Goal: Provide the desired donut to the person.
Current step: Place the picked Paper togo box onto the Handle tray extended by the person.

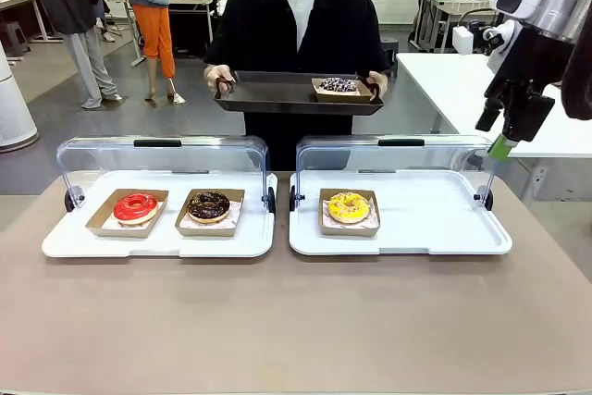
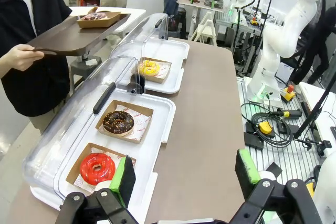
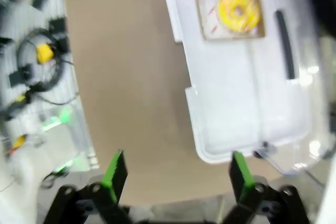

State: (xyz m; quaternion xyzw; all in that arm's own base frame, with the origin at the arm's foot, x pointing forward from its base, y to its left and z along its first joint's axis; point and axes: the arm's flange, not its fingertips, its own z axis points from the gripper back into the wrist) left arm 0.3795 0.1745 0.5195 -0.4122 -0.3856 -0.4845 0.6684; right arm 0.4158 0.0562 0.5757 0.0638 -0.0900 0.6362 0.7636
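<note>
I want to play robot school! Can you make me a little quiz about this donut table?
1. How many donuts lie on the left white tray?
2. True or false: the yellow donut has a neighbour on its tray.
3. What is the person holding? A. a dark tray B. a cup C. nothing

Key: 1. two; 2. false; 3. A

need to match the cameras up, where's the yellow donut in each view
Front view: yellow donut just right of centre, on the left part of the right-hand white tray.
Left wrist view: upper middle, on the farther tray.
Right wrist view: top right, blurred.
Shared landmark: that white tray under it.
</note>
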